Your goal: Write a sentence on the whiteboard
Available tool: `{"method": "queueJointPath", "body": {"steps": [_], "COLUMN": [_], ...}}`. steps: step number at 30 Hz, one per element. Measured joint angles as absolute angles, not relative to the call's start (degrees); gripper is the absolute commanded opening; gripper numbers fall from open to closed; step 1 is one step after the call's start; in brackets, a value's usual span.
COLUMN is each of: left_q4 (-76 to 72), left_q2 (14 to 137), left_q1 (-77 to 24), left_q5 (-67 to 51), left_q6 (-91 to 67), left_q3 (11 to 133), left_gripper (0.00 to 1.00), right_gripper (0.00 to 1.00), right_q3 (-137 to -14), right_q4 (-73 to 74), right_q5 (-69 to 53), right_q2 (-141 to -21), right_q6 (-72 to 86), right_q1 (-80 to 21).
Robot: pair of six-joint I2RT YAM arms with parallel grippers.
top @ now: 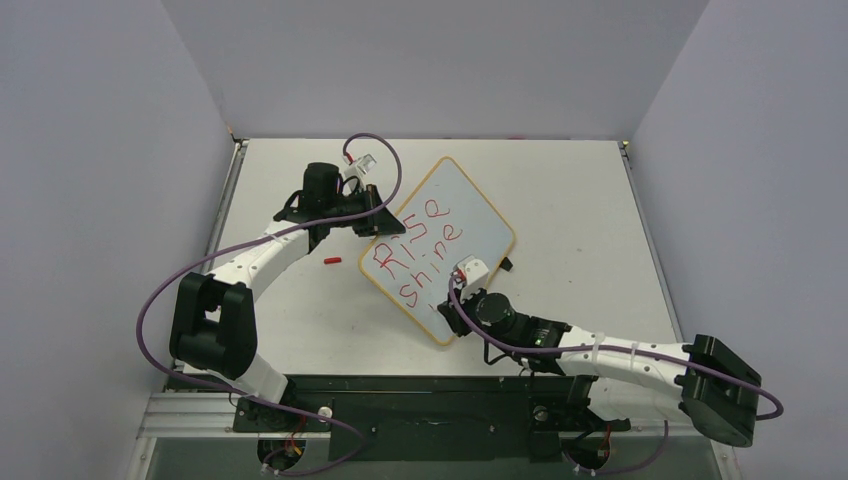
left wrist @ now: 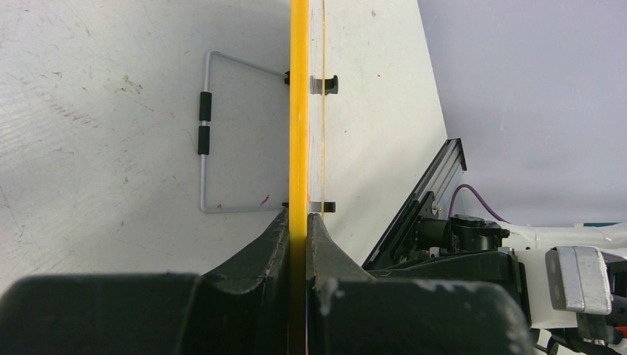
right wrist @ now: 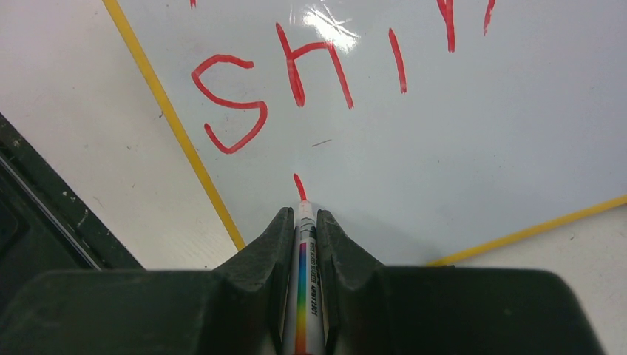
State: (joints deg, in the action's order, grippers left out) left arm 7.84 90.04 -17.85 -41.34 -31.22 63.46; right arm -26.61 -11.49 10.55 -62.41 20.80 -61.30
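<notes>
The whiteboard [top: 470,215], white with an orange-yellow frame, sits tilted at mid table and bears red words "Rise" and "shine". My left gripper [top: 378,222] is shut on its left edge; the left wrist view shows the yellow frame [left wrist: 299,111] edge-on between the jaws, with black clips and a wire stand behind. My right gripper [top: 458,297] is shut on a white marker [right wrist: 304,281] with a rainbow stripe. Its red tip touches the whiteboard [right wrist: 458,140] below "shi", at the end of a short red stroke [right wrist: 298,185].
A small red marker cap [top: 333,261] lies on the table left of the board. Grey walls enclose the table on three sides. A black rail [top: 420,385] runs along the near edge by the arm bases.
</notes>
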Motion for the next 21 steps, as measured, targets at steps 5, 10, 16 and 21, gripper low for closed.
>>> {"method": "queueJointPath", "body": {"steps": [5,10,16,21], "left_q4": [7.7,7.5,7.5,7.4], "left_q2": [90.0,90.0,90.0,90.0], "left_q1": [-17.8,-17.8,-17.8,-17.8], "left_q5": [-41.4,-41.4,-41.4,-41.5], "left_q6": [-31.3,-31.3,-31.3,-31.2], "left_q3": [63.4,63.4,63.4,63.4], "left_gripper": [0.00,0.00,0.00,0.00], "right_gripper": [0.00,0.00,0.00,0.00], "right_q3": [-24.9,-24.1,-24.1,-24.8], "right_q4": [-9.6,-7.7,-6.8,-6.8], "right_q5": [12.0,13.3,14.7,15.6], "right_q2": [-60.8,-59.7,-59.8,-60.9], "right_q6": [21.8,23.0,23.4,23.4], "right_q1": [-62.6,-63.8,-64.8,-65.0]}}
